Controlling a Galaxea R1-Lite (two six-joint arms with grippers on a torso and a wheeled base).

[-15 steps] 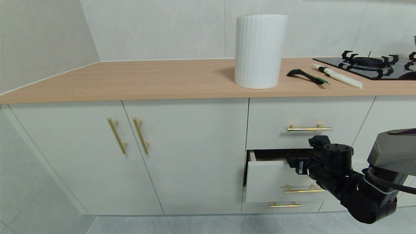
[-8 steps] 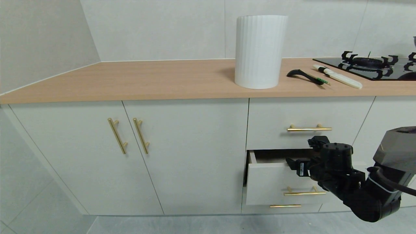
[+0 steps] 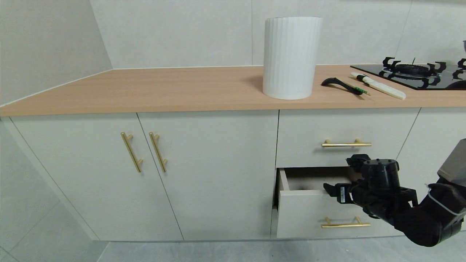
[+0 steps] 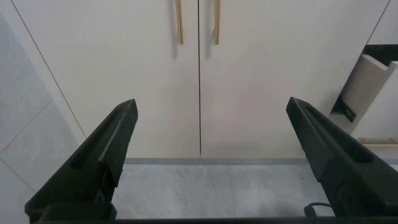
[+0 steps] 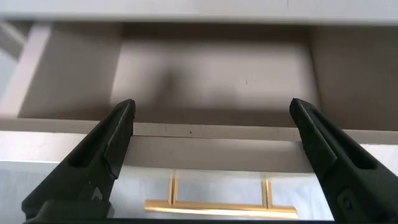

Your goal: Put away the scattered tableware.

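The right pincer (image 3: 344, 174) sits in the lower right of the head view. Its two black fingers are spread wide and grasp nothing, and it is level with the top edge of the pulled-out drawer (image 3: 309, 209), touching the front panel but not the gold handle (image 3: 346, 225) below. From its own wrist camera, the right pincer (image 5: 214, 155) frames the drawer's mouth. This shows the pale inner floor and back wall of the drawer (image 5: 211, 74), the front panel's top edge running across between the fingers, and the handle (image 5: 217, 205) beneath.

The left pincer (image 4: 214, 155) is also released, with its fingers wide apart and nothing between them. It faces the pair of cabinet doors (image 4: 261, 81) with their two upright gold handles, and a corner of the open drawer (image 4: 373, 78) sticks out at the side.

The tableware lies on the counter (image 3: 164, 91), in the upper right of the head view. The black spoon (image 3: 341, 84) has its bowl toward the upper left, and its handle runs down to the lower right. Just beside it, nearer the stove (image 3: 411, 74), a white utensil (image 3: 380, 86) lies on nearly the same slant. A thin green-marked stick (image 3: 360, 89) lies by the spoon's handle tip; whether they touch cannot be told. A tall white ribbed container (image 3: 291, 58) stands upright to the left of the spoon.
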